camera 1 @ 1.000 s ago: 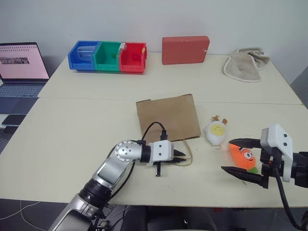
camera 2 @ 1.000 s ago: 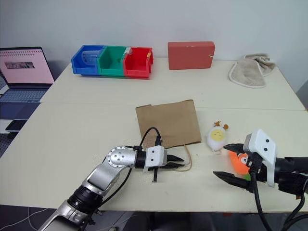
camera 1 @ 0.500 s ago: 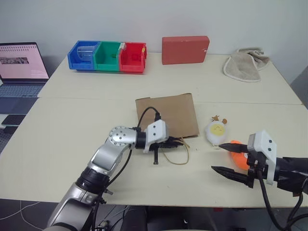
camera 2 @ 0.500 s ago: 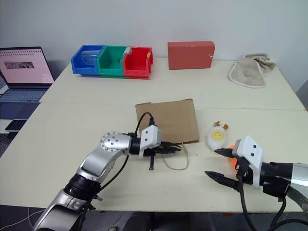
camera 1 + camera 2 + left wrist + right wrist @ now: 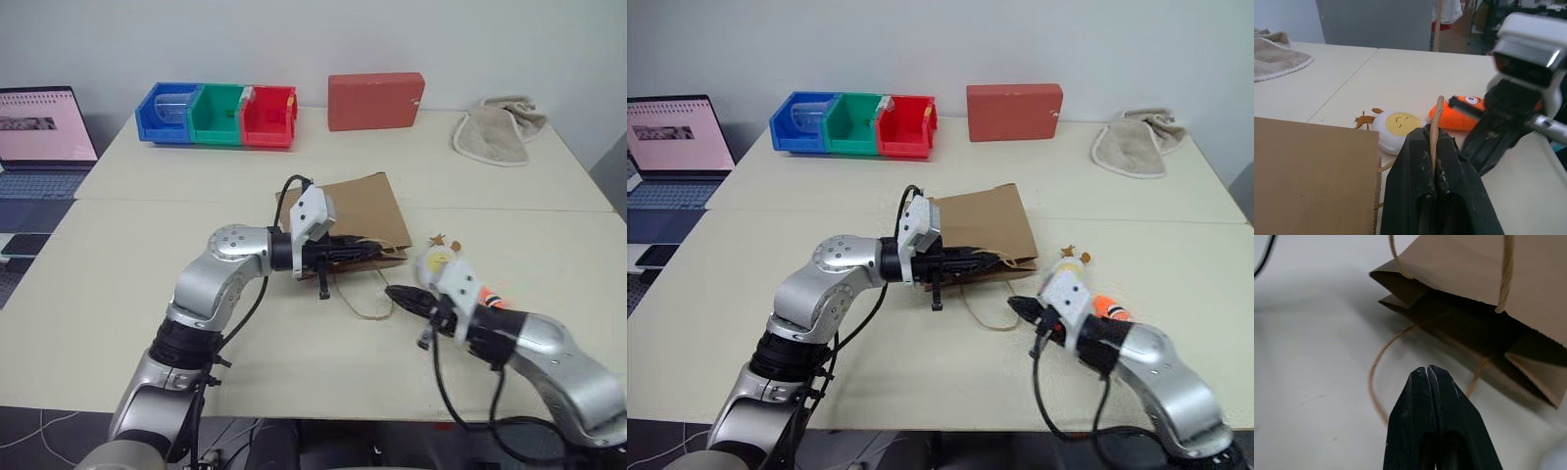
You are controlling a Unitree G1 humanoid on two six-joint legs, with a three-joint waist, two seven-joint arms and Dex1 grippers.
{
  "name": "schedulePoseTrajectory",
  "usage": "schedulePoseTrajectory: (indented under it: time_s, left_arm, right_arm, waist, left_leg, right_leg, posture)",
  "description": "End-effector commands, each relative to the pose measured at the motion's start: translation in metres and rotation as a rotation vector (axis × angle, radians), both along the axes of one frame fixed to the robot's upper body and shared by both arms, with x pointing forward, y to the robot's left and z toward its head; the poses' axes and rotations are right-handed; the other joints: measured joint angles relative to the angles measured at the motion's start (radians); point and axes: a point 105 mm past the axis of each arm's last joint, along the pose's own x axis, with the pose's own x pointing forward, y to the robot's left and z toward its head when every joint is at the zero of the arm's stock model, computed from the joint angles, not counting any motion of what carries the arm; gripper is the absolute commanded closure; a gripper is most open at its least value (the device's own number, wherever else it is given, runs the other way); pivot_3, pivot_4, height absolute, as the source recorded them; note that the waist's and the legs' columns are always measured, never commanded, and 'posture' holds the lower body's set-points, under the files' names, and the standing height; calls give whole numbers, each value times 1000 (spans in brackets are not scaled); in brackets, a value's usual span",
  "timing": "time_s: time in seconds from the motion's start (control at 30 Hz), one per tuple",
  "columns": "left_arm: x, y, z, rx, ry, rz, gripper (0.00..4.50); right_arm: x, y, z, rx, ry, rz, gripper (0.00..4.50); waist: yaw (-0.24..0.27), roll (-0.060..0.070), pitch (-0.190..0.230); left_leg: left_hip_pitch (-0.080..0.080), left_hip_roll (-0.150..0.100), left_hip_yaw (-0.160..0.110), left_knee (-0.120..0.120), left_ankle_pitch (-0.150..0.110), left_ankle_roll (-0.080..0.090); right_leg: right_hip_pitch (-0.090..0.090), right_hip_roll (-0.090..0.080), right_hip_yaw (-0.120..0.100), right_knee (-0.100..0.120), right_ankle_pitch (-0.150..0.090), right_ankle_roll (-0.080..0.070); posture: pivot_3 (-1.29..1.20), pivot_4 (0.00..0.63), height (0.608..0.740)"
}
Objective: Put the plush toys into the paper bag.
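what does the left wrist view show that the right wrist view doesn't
Left wrist view alone: the left pincer shut on a bag handle, the egg toy and carrot toy lying behind it, and a towel far back. Right wrist view alone: the bag's half-open mouth, with the lower handle looped on the table. Both: the right pincer, the brown bag and the cream table.
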Motion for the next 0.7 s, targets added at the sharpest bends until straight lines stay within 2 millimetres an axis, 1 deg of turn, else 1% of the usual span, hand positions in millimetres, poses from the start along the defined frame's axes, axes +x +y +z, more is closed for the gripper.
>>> schedulePoseTrajectory:
  time_s: [0.03, 0.1, 0.23, 0.33, 0.4, 0.47, 0.6, 0.7]
  left_arm:
    - [-3, -1, 20, -55, -16, -5, 4500]
    - [-3, -1, 20, -57, -11, -5, 4500]
    - [-1, -1, 22, -76, 7, 15, 4500]
    - [0, -1, 25, -107, 32, 28, 4500]
    - [0, -1, 25, -110, 40, 30, 4500]
    - [0, -1, 25, -118, 50, 34, 4500]
    - [3, -1, 33, -167, 88, 46, 4500]
    - [5, 0, 38, -186, 92, 57, 4500]
  right_arm:
    - [16, 10, 2, -6, -107, -58, 4466]
    - [21, 14, -2, -20, -137, -70, 4466]
    - [36, 28, -8, 10, -170, -112, 4466]
    - [47, 35, -11, 9, -218, -155, 4466]
    - [50, 39, -12, 10, -238, -162, 4466]
    - [52, 44, -18, -8, -240, -162, 4466]
    - [60, 45, -29, -30, -246, -224, 4466]
    - [63, 45, -41, -48, -215, -245, 4466]
  waist:
    - [0, 0, 0]
    - [0, 0, 0]
    - [0, 0, 0]
    - [0, 0, 0]
    - [0, 0, 0]
    - [0, 0, 0]
    - [0, 0, 0]
    - [-1, 0, 0]
  left_leg:
    - [-1, 0, 0, 0, 0, 0]
    - [-2, 0, -1, 0, 0, 0]
    - [-3, 0, -2, 0, 0, 0]
    - [-2, 1, -2, 0, 0, 0]
    - [-2, 1, -2, 0, 0, 0]
    - [-2, 1, -2, 0, 0, 0]
    - [-2, 1, -2, 0, 0, 0]
    - [-2, 1, -2, 0, 0, 0]
  right_leg:
    - [-1, 0, 0, 0, 1, 1]
    - [-2, 1, 0, 1, 3, 5]
    - [-2, 1, 0, 1, 3, 5]
    - [-2, 2, 0, 1, 3, 5]
    - [-2, 2, 0, 1, 3, 5]
    - [-2, 2, 0, 1, 3, 5]
    - [-2, 2, 0, 1, 3, 5]
    - [-2, 2, 0, 1, 3, 5]
  posture:
    - [0, 150, 740]
    - [0, 150, 740]
    - [0, 150, 740]
    - [0, 150, 740]
    - [0, 150, 740]
    - [0, 150, 740]
    - [0, 150, 740]
    - [0, 150, 740]
